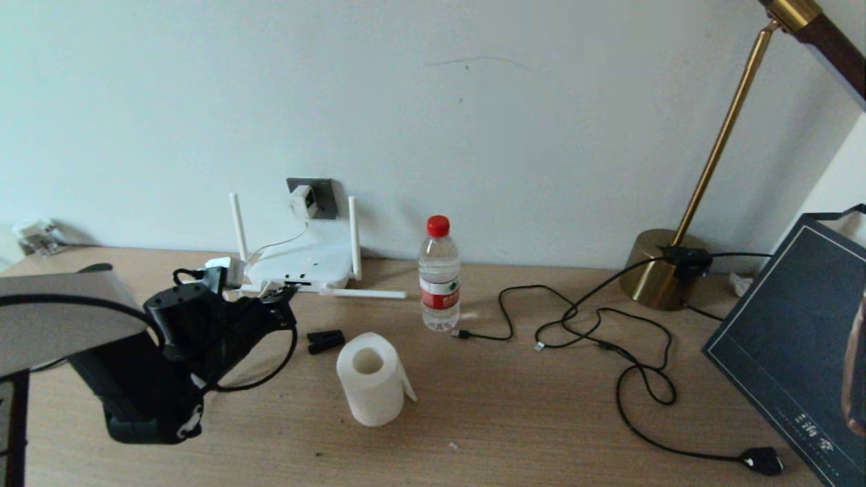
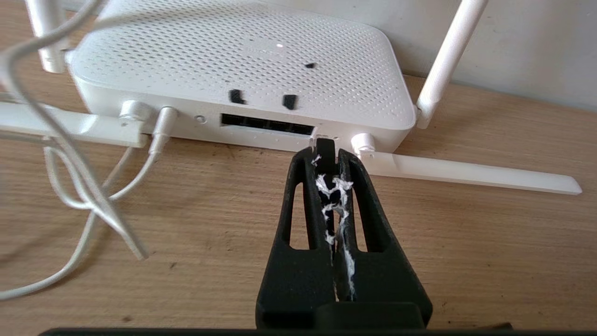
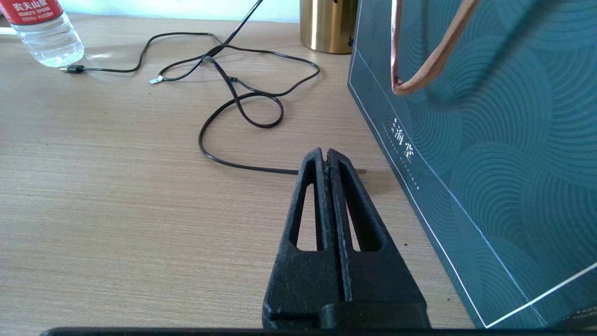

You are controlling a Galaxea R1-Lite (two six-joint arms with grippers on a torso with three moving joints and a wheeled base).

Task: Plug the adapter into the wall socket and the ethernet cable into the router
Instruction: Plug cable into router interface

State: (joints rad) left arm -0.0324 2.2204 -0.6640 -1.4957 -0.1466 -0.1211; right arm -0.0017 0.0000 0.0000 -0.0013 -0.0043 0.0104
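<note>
The white router (image 1: 308, 260) lies against the wall, its port edge facing me. Above it, the white adapter (image 1: 302, 201) sits in the dark grey wall socket (image 1: 323, 195), and its thin white cord drops to the router. My left gripper (image 1: 287, 294) is shut on the ethernet cable (image 1: 272, 374), which loops back under the arm. In the left wrist view the gripper (image 2: 325, 161) pinches the black boot (image 2: 325, 145), its clear tip touching the router (image 2: 242, 56) at the right end of the port row (image 2: 266, 125). My right gripper (image 3: 325, 156) is shut and empty, low over the table.
A water bottle (image 1: 439, 274) and a paper roll (image 1: 371, 379) stand right of the router, and a small black clip block (image 1: 325, 340) lies in front of it. Thin black cables (image 1: 609, 325) sprawl towards a brass lamp base (image 1: 659, 270). A dark teal bag (image 3: 489, 140) stands beside the right gripper.
</note>
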